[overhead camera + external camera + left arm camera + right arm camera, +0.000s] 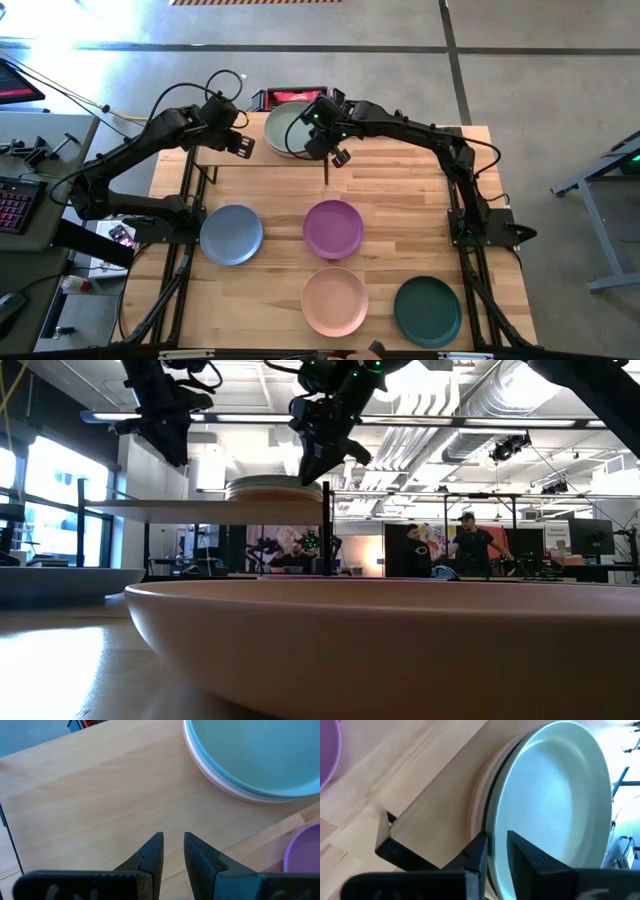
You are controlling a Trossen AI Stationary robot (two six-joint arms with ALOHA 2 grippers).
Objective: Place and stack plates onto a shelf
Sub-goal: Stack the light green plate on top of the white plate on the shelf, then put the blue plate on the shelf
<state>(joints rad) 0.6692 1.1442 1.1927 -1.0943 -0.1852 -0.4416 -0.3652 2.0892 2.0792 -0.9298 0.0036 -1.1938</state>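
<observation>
Fingers of the right gripper (333,150) stand narrowly parted with the rim of the sage green plate (287,128) between them; whether they press on the rim cannot be told. Fingers (150,855) of the left gripper (241,144) show a narrow gap and hold nothing.

Plate count, high view: four loose plates on the tabletop (420,200). These are one blue plate (231,234) at centre left, one purple plate (333,228) at centre, one pink plate (334,300) at lower centre and one dark teal plate (427,311) at lower right. One stack sits on the shelf (225,158) at upper centre, green plate on top; the wrist views show a pale pink rim (215,782) beneath it, and the exact number in the stack cannot be told.

Arm pose: the right arm reaches from the right edge toward upper centre, gripper at the stack's right rim. The left arm reaches from the left, gripper above bare shelf board just left of the stack. In the low view both grippers hang above shelf level.
</observation>
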